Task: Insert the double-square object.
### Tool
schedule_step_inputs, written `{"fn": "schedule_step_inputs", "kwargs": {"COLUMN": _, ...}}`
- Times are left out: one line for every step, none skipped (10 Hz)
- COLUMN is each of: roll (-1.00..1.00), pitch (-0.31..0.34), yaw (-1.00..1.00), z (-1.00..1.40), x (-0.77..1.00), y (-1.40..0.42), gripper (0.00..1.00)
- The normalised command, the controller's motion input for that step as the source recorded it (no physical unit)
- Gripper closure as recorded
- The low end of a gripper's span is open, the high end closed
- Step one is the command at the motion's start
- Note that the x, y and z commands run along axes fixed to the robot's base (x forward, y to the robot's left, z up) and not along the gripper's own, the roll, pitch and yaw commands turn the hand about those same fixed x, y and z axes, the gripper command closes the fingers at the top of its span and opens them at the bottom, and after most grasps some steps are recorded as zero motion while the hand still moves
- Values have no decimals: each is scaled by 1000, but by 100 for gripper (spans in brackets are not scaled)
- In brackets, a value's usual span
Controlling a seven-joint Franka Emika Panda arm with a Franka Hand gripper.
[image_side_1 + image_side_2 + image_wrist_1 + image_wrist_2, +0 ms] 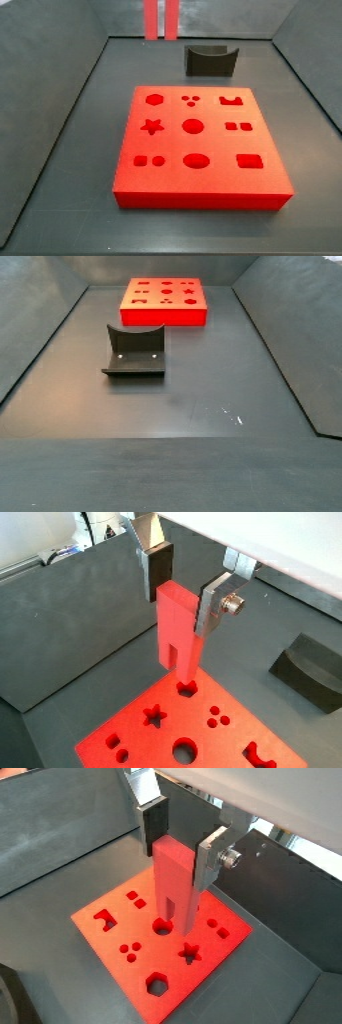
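My gripper (183, 612) is shut on the double-square object (175, 642), a slim red peg with a slot up its lower end. The silver fingers (214, 600) clamp its upper end, and it hangs straight down. Both wrist views show this; the gripper (179, 868) holds the peg (174, 903) well above the red board (147, 963) with shaped holes. In a side view only the peg's two bars (160, 20) show, high above the board's (201, 175) far edge; the gripper is out of frame there. The board (164, 314) also shows in the opposite side view, where peg and gripper are out of view.
The dark fixture (210, 60) stands on the floor beyond the board, to the right of the peg. It also shows in the other side view (135, 353) and a wrist view (310, 667). Dark sloping walls (54, 120) enclose the floor.
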Motion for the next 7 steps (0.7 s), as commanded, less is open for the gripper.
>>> {"fn": "schedule_step_inputs", "kwargs": {"roll": -4, "pitch": -29, "yaw": 0, "z": 0, "x": 0, "y": 0, "gripper": 100}}
{"fn": "schedule_step_inputs", "kwargs": {"roll": 0, "pitch": -50, "yaw": 0, "z": -49, "x": 0, "y": 0, "gripper": 100}}
{"fn": "schedule_step_inputs", "kwargs": {"roll": 0, "pitch": -110, "yaw": -360, "z": -174, "x": 63, "y": -57, "gripper": 100}}
{"fn": "schedule_step_inputs", "kwargs": {"roll": 0, "pitch": -247, "yaw": -303, "z": -357, "x": 497, "y": -89, "gripper": 100}}
{"fn": "schedule_step_inputs", "kwargs": {"roll": 0, "pitch": -269, "yaw": -189, "z": -551, "x": 783, "y": -126, "gripper": 100}}
{"fn": "schedule_step_inputs", "kwargs": {"roll": 71, "pitch": -253, "yaw": -149, "z": -620, "x": 846, "y": -194, "gripper": 100}}
{"fn": "schedule_step_inputs", "kwargs": {"roll": 126, "pitch": -203, "yaw": -126, "z": -609, "x": 931, "y": -180, "gripper": 100}}
